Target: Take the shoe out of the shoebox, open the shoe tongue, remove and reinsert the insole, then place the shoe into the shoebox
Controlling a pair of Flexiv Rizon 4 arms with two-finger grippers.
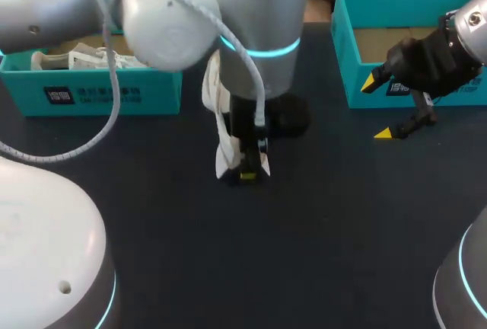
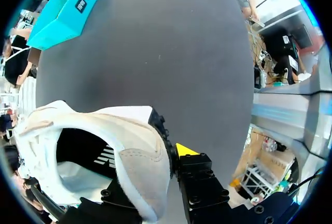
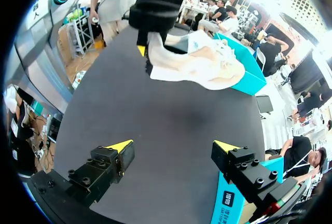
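clamps shoe (image 3: pixel 202 66) heel in left gripper (image 3: pixel 148 53), toe level toward shoebox (image 3: pixel 249 76); seen whole only from right wrist. holds right gripper (image 3: pixel 174 149) wide apart, empty.

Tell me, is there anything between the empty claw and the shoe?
Nothing, just bare dark table between the right gripper and the shoe, seen in the right wrist view.

Entry, colours only:
- The shoe (image 3: pixel 199 66) is showing off-white with beige suede-look panels. Its lining is reading black, with a white mark inside.
- The left shoebox (image 1: pixel 99 89) and the right shoebox (image 1: pixel 346 55) are showing teal outside. Each is carrying a small dark label with white print. The right shoebox is showing cardboard brown inside.
- The table (image 1: pixel 319 237) is reading plain dark charcoal.
- The left gripper (image 1: pixel 247 174) and the right gripper (image 3: pixel 174 146) are showing black bodies with yellow tips.
- The left arm (image 1: pixel 175 24) and the right arm (image 1: pixel 464 283) are showing silver-white, with glowing cyan rings.
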